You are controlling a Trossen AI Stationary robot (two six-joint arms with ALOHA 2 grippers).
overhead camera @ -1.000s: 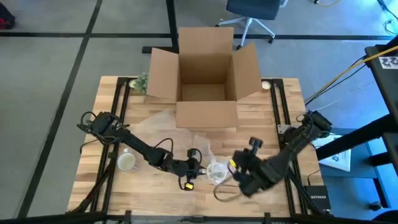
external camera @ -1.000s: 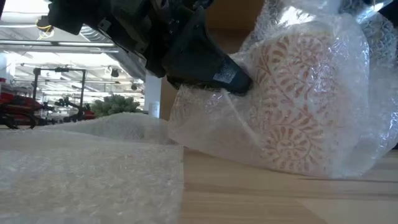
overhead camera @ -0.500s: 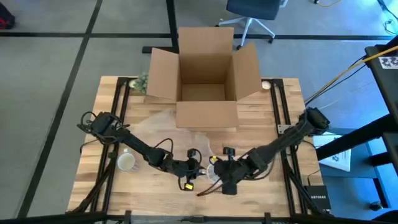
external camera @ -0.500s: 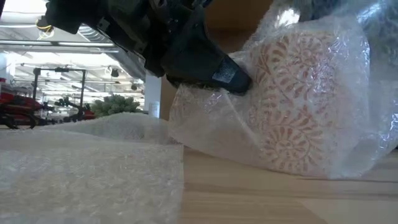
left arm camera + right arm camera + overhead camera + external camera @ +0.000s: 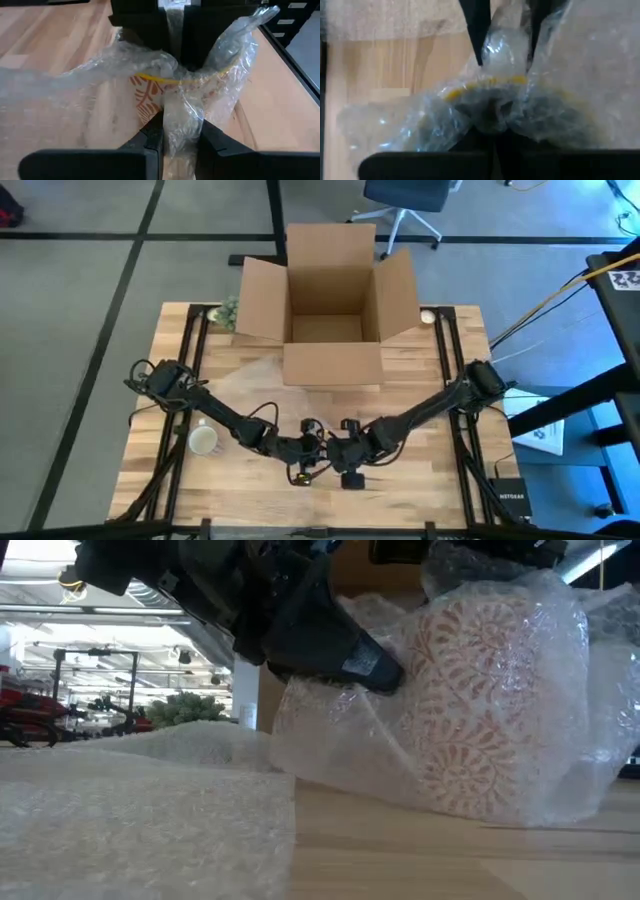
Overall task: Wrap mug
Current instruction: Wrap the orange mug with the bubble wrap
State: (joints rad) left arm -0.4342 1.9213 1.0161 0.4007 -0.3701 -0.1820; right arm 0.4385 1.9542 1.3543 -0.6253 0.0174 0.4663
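A: High view: left pincer (image 5: pixel 318 446) and right pincer (image 5: pixel 340 448) meet over the mug (image 5: pixel 330 450), 6 o'clock on the desk (image 5: pixel 420 400).

B: Low view: bubble wrap (image 5: pixel 560 740) covers it. Left wrist: left pinches a fold. Right wrist: right pinches bunched wrap at the rim. Keep tension, tuck inward.

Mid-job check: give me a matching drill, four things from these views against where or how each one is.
Things:
1. patterned mug
2. plain mug
3. cardboard box
4. left tool

States:
A. open-topped, at the table's far edge
B. bare, on the table beside the left arm
C. pinching a fold of bubble wrap
D. covered in bubble wrap, near the front of the table

Pairs: 1-D, 2-B, 3-A, 4-C
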